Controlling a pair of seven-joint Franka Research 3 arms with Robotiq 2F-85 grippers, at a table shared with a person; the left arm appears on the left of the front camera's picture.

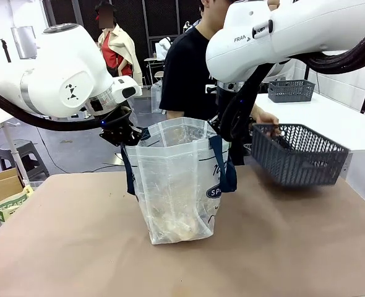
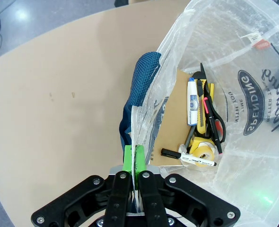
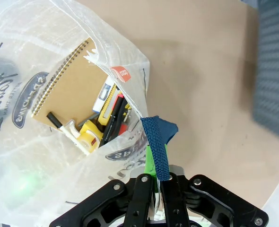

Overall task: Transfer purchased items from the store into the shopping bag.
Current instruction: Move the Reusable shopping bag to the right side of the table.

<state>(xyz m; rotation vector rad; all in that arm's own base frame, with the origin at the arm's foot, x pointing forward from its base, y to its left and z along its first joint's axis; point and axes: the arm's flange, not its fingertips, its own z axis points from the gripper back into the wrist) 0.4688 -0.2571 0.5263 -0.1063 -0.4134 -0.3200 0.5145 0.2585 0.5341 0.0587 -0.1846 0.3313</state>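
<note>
The translucent shopping bag [image 1: 176, 185] stands open mid-table, with navy straps and a round logo. My left gripper [image 1: 128, 131] is shut on its left rim, seen close in the left wrist view [image 2: 134, 158]. My right gripper [image 1: 223, 128] is shut on the right rim beside the navy strap [image 3: 154, 166]. On the bag's bottom lie a brown spiral notebook [image 3: 66, 90], scissors [image 2: 216, 122], a glue stick [image 2: 192, 101], a black marker [image 2: 187, 156] and a yellow tape dispenser [image 3: 88, 135]. A person's hand [image 1: 266, 117] holds the dark grey mesh basket [image 1: 303, 154] in the air, right of the bag.
The person in a black top stands behind the bag at the far side. A second grey basket [image 1: 291, 91] sits on a white table at the back right. A cardboard box [image 1: 2, 185] stands off the table's left edge. Bare brown tabletop [image 1: 65, 241] surrounds the bag.
</note>
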